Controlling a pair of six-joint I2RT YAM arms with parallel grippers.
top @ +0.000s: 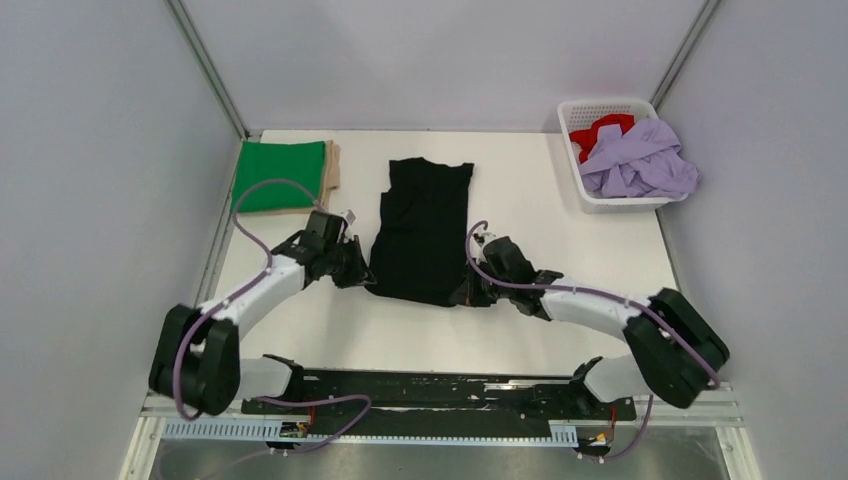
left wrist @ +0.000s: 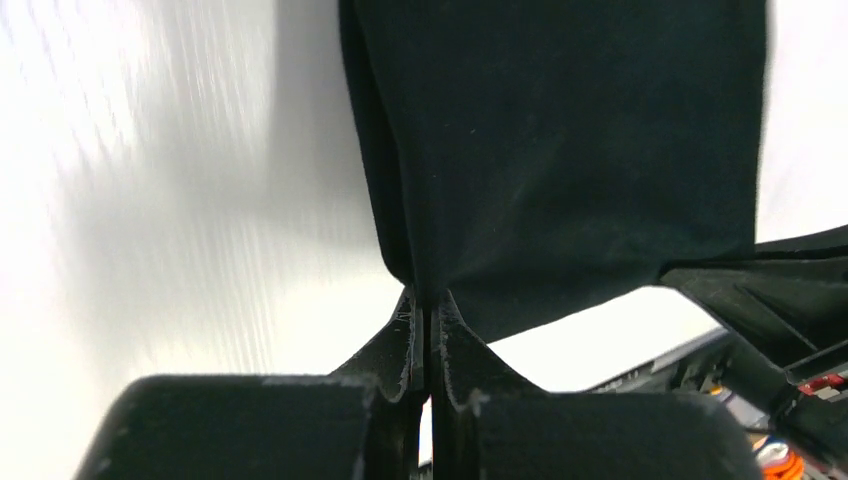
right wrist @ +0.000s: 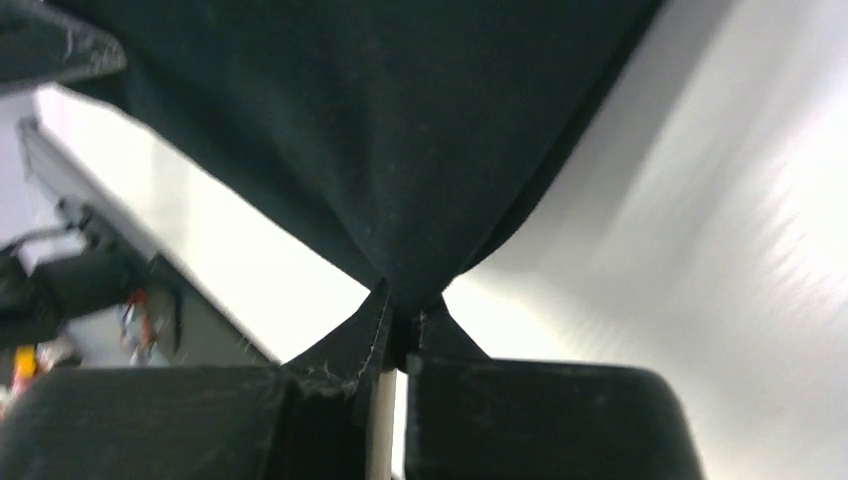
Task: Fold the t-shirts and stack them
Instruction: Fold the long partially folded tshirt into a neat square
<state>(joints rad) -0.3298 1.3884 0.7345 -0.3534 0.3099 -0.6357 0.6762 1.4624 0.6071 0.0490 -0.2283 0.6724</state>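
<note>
a robotics lab cell: white table walled by plain grey panels, black mounting rail in front.

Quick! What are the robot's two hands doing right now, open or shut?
Left gripper: shut, pinching the black t-shirt at its near left corner.
Right gripper: shut, pinching the same shirt's near right corner.

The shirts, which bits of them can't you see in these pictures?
- Tan t-shirt: top view, only an edge shows beside the green t-shirt lying on it.
- Red t-shirt: top view, mostly buried under the lilac t-shirt in the basket.
- Black t-shirt: near corners hidden in top view by the left gripper and right gripper; wrist views cut it off at the frame edges.
</note>
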